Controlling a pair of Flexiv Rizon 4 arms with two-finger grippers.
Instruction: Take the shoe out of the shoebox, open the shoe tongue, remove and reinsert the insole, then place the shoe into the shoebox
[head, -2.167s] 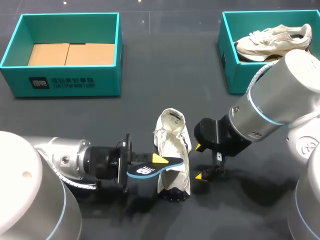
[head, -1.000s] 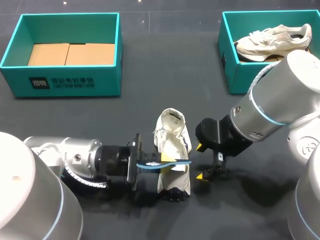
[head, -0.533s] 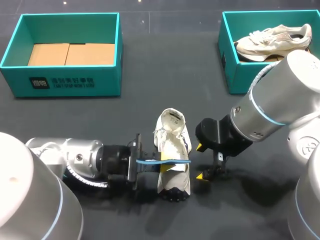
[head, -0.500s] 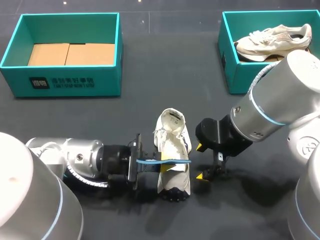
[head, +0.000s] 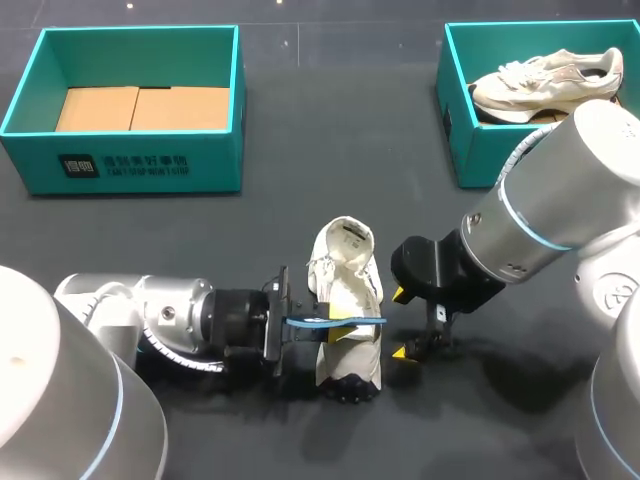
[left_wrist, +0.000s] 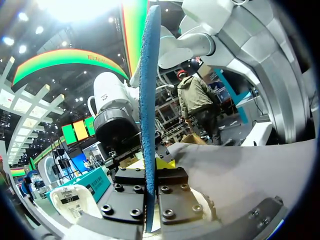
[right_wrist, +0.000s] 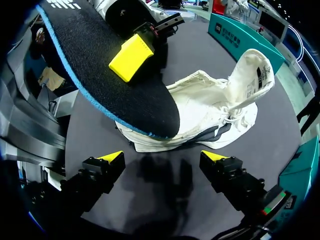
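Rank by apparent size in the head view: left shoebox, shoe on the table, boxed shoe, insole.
1. left shoebox
2-3. shoe on the table and boxed shoe: these look alike, and the boxed one is farther away and partly hidden, so no ranking.
4. insole, seen edge-on as a thin strip.

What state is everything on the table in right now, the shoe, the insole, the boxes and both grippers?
shoe: on the table, tongue pulled open.
insole: out of the shoe, held over it.
left gripper: shut on the insole.
right gripper: open, empty, beside the shoe.
left shoebox: open, cardboard inside.
right shoebox: open, second shoe inside.
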